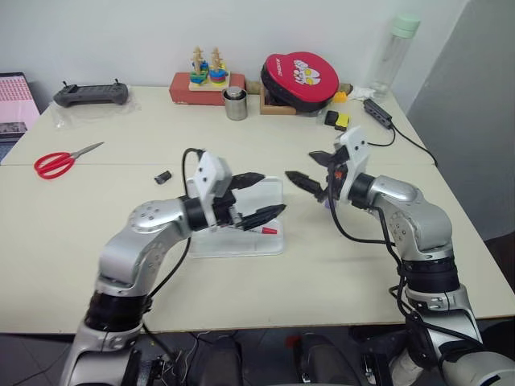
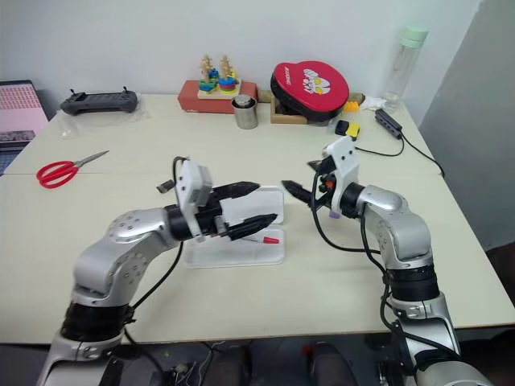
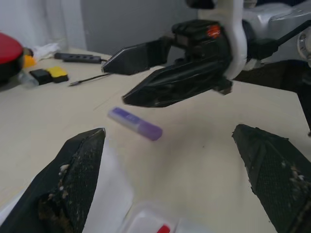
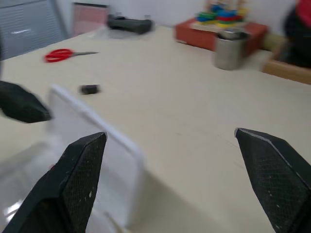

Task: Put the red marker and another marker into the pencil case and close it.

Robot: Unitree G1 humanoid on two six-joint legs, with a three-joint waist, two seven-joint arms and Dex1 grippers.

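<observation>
Cream table (image 1: 96, 209) carries the pencil case (image 1: 241, 233), lid up, at centre; red marker (image 1: 264, 230) lies inside the tray. L gripper (image 1: 261, 195) hovers over the case, fingers spread wide, nothing held. R gripper (image 1: 310, 175) hangs just beside the case's right edge, fingers wide apart, empty. Purple marker (image 3: 135, 123) rests on the table below R gripper, apart from the case. Scissors (image 1: 60, 161) and small black object (image 1: 162, 176) lie further left.
</observation>
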